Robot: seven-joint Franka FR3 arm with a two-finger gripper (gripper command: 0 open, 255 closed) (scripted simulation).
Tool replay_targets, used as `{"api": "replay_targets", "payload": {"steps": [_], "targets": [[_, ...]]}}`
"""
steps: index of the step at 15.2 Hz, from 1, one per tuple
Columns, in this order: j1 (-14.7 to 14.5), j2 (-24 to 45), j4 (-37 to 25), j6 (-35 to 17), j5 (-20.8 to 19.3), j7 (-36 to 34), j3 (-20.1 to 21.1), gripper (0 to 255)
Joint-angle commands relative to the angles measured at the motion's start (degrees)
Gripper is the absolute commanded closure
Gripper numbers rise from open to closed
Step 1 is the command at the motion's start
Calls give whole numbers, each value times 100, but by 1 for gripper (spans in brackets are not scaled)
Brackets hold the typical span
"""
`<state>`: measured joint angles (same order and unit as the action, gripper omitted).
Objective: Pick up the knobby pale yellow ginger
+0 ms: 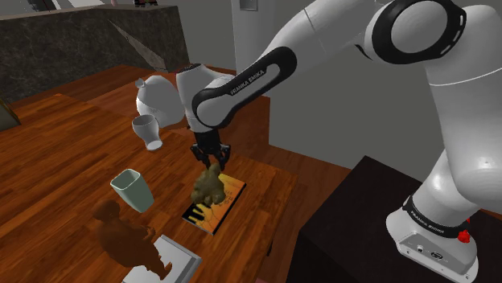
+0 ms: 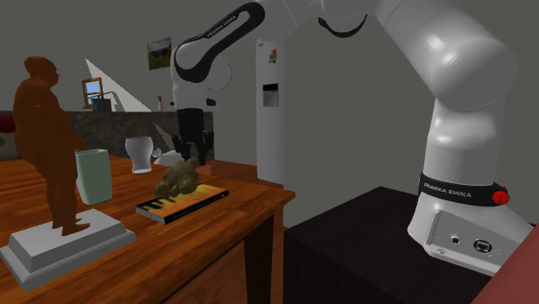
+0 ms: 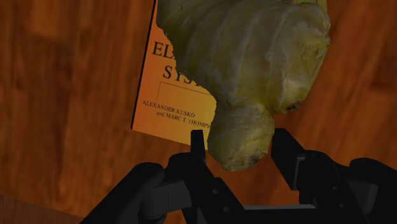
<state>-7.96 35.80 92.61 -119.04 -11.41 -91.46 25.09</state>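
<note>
First, shoulder view, tool: the black tool points down over the wooden counter, its two fingers pinching the top knob of the ginger.
Shoulder view, ginger: a knobby, dull yellow-brown lump under the tool, over the far end of an orange book. Whether it touches the cover cannot be told.
Shoulder view, surroundings: a pale green cup stands to the left of the book. A white cup and a white pot stand farther off. A brown figure is nearest the camera, and the dark stand sits at the lower right.
Second exterior view, tool: the tool hangs straight down from the white arm, closed on the top of the ginger.
Second exterior view, ginger: it sits over the book, which lies flat near the counter's right edge. The green cup and the brown figure are to the left.
Wrist view, tool: the tool clasps the nearest lobe of the ginger, with a black finger pressed to each side.
Wrist view, ginger: pale yellow and lumpy, it covers part of the orange book, which has dark lettering. The wood counter lies beyond.
</note>
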Motion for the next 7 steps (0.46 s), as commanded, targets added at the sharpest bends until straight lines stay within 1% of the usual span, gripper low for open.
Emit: {"api": "replay_targets", "payload": {"steps": [1,5,7], "targets": [[16,-77,-42,115,32,15,22,255],[42,-229,-125,342,96,39,66,255],[42,-235,-128,351,99,40,68,255]]}}
